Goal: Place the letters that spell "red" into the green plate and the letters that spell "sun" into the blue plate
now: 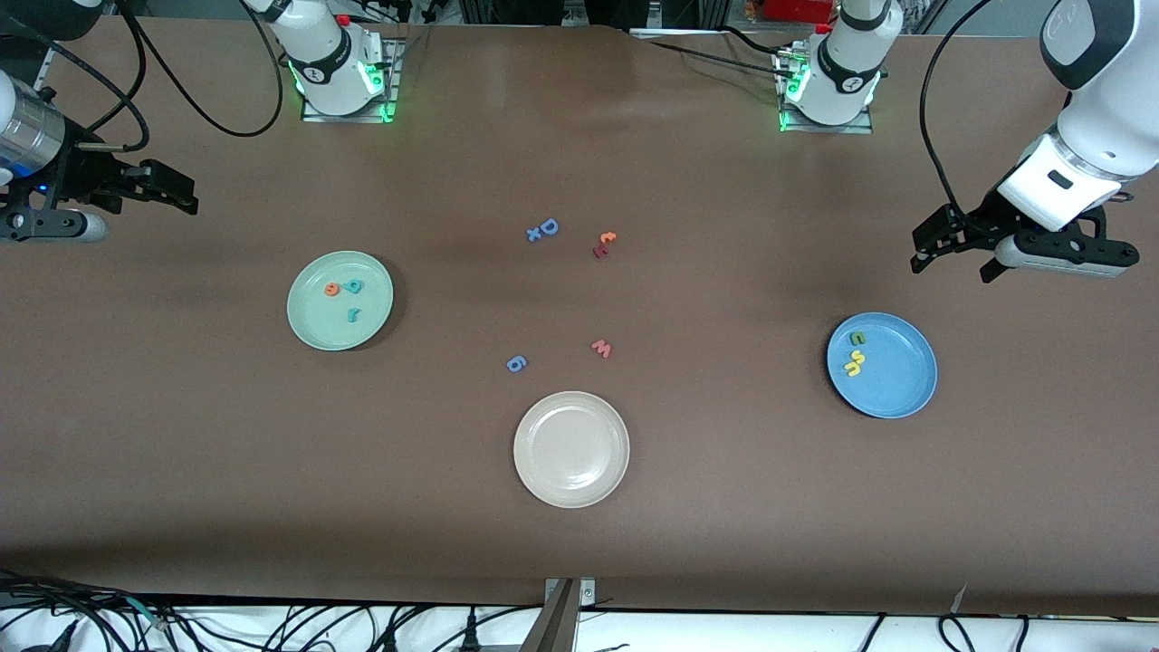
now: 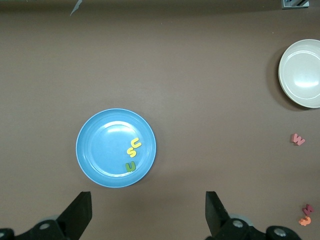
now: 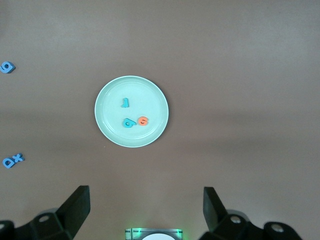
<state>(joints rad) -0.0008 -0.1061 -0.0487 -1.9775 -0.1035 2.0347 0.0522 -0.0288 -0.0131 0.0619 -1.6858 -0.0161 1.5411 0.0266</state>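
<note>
The green plate (image 1: 315, 322) (image 3: 111, 120) lies toward the right arm's end of the table. It holds an orange "e" (image 1: 331, 290) (image 3: 143, 120), a teal "d" (image 1: 355, 286) (image 3: 129, 122) and a teal "r" (image 1: 353, 314) (image 3: 125, 103). The blue plate (image 1: 898, 382) (image 2: 100, 150) lies toward the left arm's end. In it are a green "n" (image 1: 857, 339) (image 2: 130, 166), a yellow "s" (image 1: 859, 357) (image 2: 134, 147) and a yellow "u" (image 1: 852, 369). My left gripper (image 1: 953, 258) (image 2: 148, 210) hangs open and empty over bare table beside the blue plate. My right gripper (image 1: 186, 194) (image 3: 145, 207) is open and empty, up over the table's end near the green plate.
A beige-white plate (image 1: 543, 471) sits mid-table, nearest the front camera. Loose letters lie in the middle: blue "D" and "x" (image 1: 543, 230), an orange "t" beside a dark red letter (image 1: 604, 244), a pink "w" (image 1: 602, 348) and a blue "g" (image 1: 516, 363).
</note>
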